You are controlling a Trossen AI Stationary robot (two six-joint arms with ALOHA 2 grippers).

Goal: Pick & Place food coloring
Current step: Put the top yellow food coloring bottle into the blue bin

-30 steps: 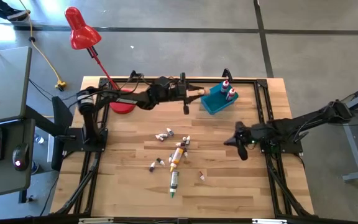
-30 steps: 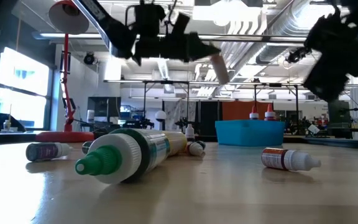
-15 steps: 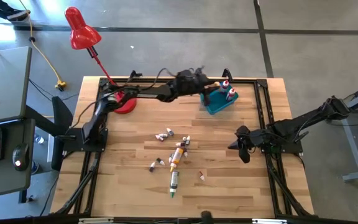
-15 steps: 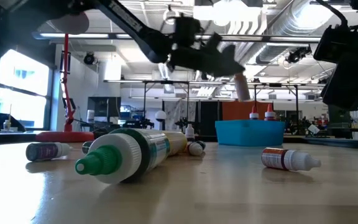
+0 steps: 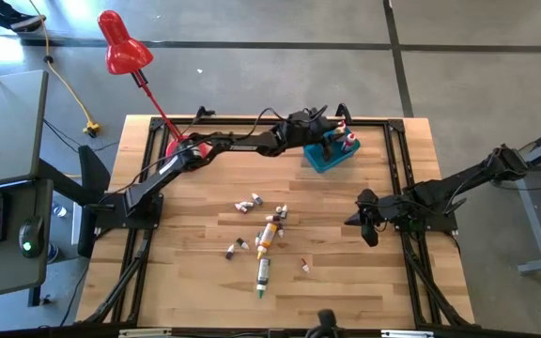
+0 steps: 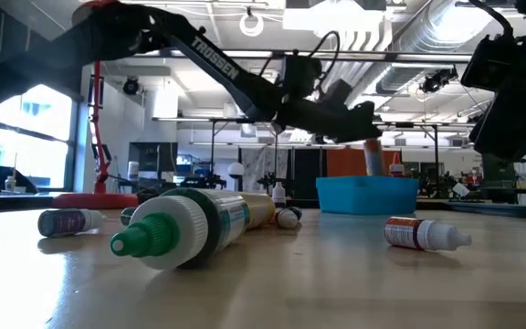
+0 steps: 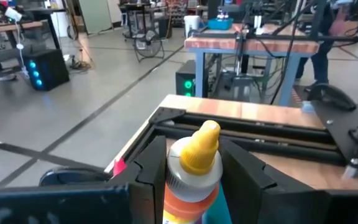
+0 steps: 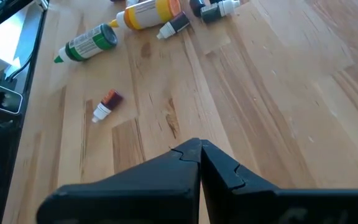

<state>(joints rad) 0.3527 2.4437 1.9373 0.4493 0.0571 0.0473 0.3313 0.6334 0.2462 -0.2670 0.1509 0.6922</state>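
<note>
My left gripper (image 5: 320,141) reaches level over the blue bin (image 5: 334,158) at the table's far right. It is shut on a food coloring bottle (image 7: 194,163) with a yellow cap and an orange label. Two red-capped bottles (image 5: 347,137) stand in the bin. More food coloring lies loose mid-table: a yellow-orange bottle (image 5: 269,232), a green-tipped tube (image 5: 263,274) and small bottles (image 5: 248,202). My right gripper (image 5: 366,223) hangs shut above the table's right side, holding nothing. My left gripper pinches the bottle's body just below the cap (image 7: 190,186) between its two fingers (image 7: 149,177). The fingers lie level and come from the table's left side. The bottle stands upright, cap up, lifted clear, with its lower end (image 6: 373,164) just above the bin's rim.
A red desk lamp (image 5: 122,45) leans over the far left corner, its base (image 5: 184,158) on the table. A black frame rail (image 5: 252,120) runs along the table's edges. A small bottle (image 5: 303,267) lies toward the near side, in front of my right gripper.
My left gripper has swung toward the table's right edge and sunk a little, carrying the bottle from beside the bin to over it. The bottle has gone from tilted to upright. The arm has stretched out.
</note>
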